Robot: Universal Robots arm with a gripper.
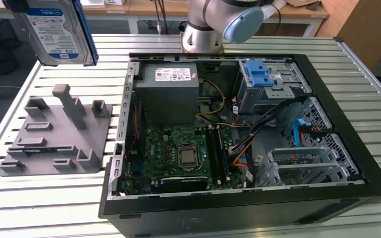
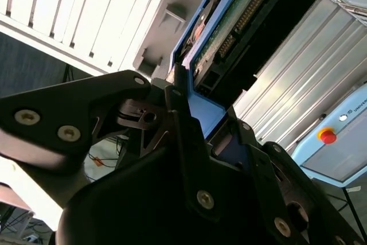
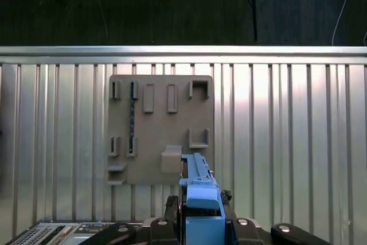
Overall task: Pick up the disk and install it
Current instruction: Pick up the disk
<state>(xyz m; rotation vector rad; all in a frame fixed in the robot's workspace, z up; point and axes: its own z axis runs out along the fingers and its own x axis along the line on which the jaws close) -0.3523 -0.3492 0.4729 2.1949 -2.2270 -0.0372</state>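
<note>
The disk, a silver-grey drive with a white-and-blue label in a blue carrier, hangs upright in the air at the exterior view's upper left. It is above the grey holder plate and well apart from the open computer case. In the second wrist view my gripper is shut on the blue carrier edge of the disk, its black fingers pressing on both sides. In the first wrist view the carrier's blue edge stands out from my gripper, over the holder plate.
Inside the case are a grey metal box with a white sticker, a motherboard, and a grey cage with a blue latch at the back right. The arm's base stands behind the case. The slatted metal table carries everything.
</note>
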